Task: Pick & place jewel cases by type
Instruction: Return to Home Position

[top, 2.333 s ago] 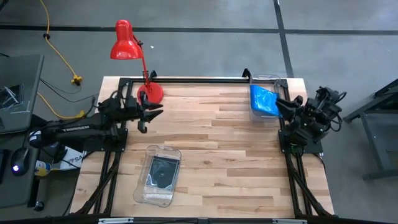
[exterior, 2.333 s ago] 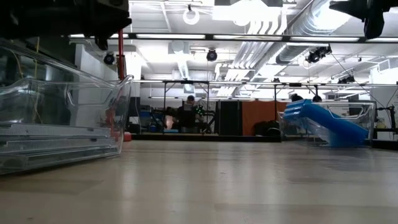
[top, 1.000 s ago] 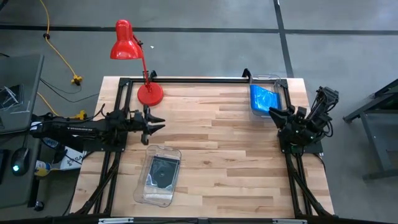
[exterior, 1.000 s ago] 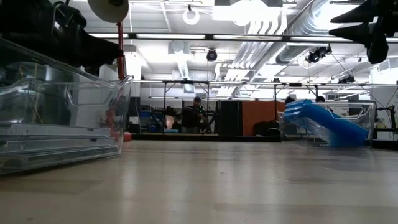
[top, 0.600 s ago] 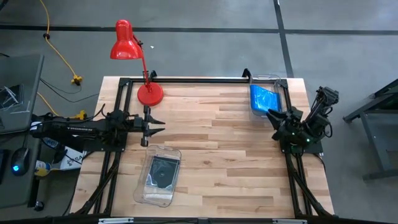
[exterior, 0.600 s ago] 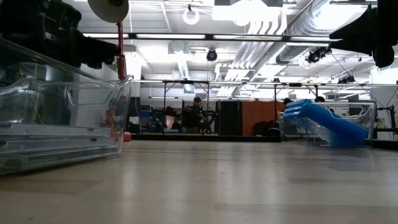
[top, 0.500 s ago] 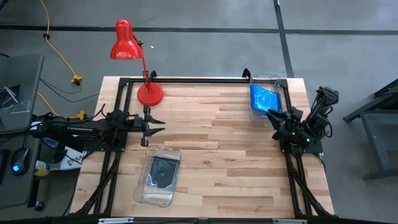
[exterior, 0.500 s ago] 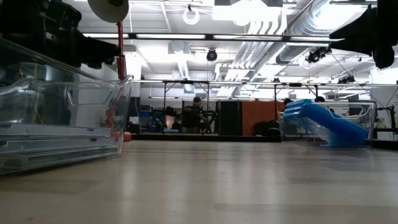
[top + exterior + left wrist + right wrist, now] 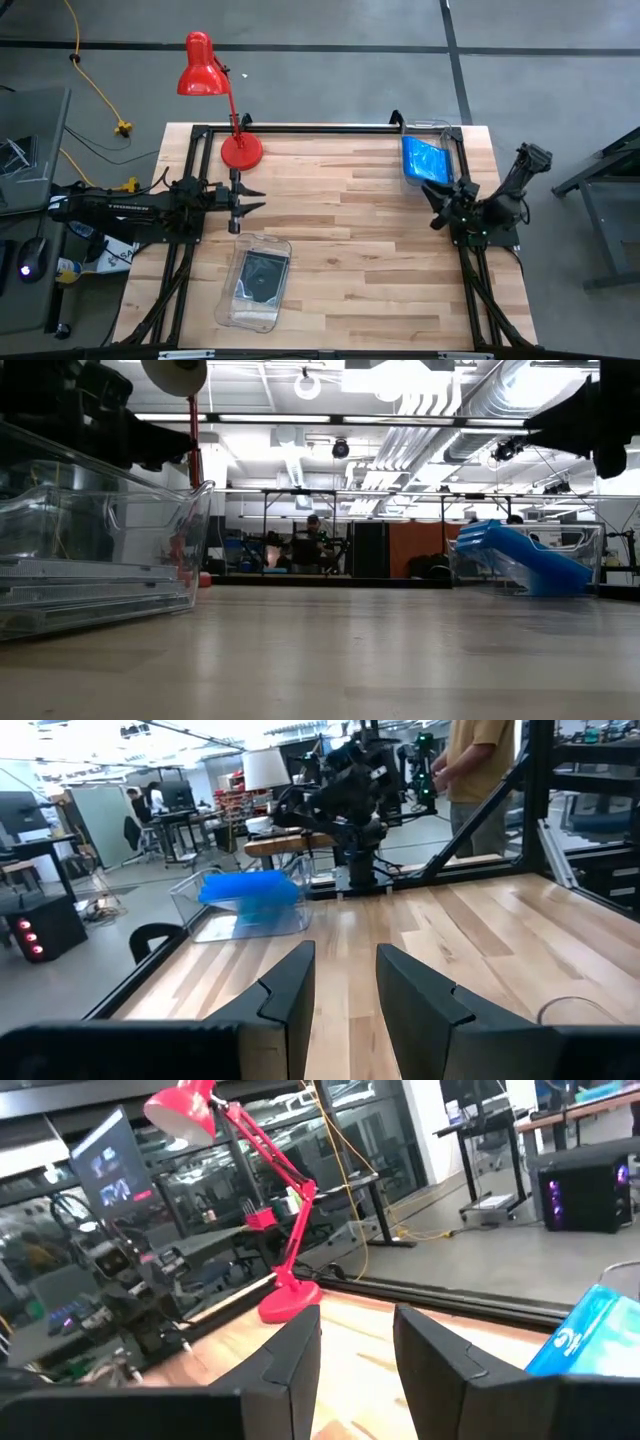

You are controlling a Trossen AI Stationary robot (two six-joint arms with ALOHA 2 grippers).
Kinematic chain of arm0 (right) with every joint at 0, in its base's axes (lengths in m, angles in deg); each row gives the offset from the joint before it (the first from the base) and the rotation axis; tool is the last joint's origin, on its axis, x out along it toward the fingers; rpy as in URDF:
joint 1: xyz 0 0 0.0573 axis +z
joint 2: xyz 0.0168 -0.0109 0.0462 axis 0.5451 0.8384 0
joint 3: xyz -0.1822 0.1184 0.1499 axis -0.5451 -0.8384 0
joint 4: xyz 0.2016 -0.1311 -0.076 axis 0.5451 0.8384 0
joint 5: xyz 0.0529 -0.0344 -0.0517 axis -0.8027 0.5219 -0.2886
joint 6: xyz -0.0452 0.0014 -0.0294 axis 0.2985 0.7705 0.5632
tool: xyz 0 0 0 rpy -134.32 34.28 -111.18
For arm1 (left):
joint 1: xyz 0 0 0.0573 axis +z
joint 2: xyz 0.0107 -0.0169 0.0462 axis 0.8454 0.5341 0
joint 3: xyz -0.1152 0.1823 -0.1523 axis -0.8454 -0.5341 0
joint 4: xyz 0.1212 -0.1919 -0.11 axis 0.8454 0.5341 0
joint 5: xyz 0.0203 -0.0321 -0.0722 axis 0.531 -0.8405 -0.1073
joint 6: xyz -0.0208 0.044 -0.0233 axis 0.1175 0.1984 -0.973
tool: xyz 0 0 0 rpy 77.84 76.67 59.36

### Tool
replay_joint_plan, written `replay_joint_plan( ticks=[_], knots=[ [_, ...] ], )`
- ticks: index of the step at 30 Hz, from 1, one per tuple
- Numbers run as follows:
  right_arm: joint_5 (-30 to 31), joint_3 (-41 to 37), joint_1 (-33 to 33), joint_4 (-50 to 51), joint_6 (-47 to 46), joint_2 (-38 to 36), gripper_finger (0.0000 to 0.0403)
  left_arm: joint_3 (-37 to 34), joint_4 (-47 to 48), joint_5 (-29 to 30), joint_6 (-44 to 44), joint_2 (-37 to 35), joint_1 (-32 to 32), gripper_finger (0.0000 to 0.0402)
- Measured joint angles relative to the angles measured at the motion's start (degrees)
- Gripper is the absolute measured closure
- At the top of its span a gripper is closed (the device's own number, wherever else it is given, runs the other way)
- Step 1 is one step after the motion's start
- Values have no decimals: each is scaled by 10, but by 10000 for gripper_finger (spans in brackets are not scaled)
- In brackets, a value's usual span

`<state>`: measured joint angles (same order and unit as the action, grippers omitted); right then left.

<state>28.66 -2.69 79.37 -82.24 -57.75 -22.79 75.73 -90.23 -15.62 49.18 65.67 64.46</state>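
Several bright blue jewel cases lie slanted in a clear bin at the table's far right; in the low view the blue stack slopes down inside it. Dark cases lie flat in a second clear bin near the left. My left gripper hovers open and empty above the table, between the lamp base and the dark cases' bin; its fingers show a gap. My right gripper hangs open and empty just on the near side of the blue cases' bin.
A red desk lamp stands at the table's far left corner, its base close to my left gripper. Bare wood spans the middle between the two bins. A person stands beyond the table's right side.
My right gripper has drawn back from the blue cases' bin toward the table's near edge, its arm folding toward the right edge. It stays open and empty. The cases and bins have not moved.
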Motion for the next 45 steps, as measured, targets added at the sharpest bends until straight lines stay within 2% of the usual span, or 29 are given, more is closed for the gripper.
replay_joint_plan(
  ticks=[8,12,22,27,30,35,39,42,45],
  knots=[
    [-100,0,-96,238,-240,0,293,0,0,9,0,0,0,296],
    [-169,0,-151,304,-292,0,293,0,-1,16,0,0,0,296],
    [-375,0,-294,363,-307,4,293,0,-1,20,7,0,0,296],
    [-472,1,-371,359,-277,27,293,0,-1,43,10,0,0,296],
    [-553,1,-413,360,-275,46,293,0,-1,57,10,0,0,296],
    [-661,2,-461,356,-238,85,293,0,7,64,31,0,0,296],
    [-697,1,-480,350,-209,102,293,0,29,65,102,0,0,296],
    [-703,1,-487,348,-199,103,293,0,40,66,161,0,0,296],
    [-709,0,-487,348,-198,103,295,0,44,74,183,0,0,296]
  ],
)
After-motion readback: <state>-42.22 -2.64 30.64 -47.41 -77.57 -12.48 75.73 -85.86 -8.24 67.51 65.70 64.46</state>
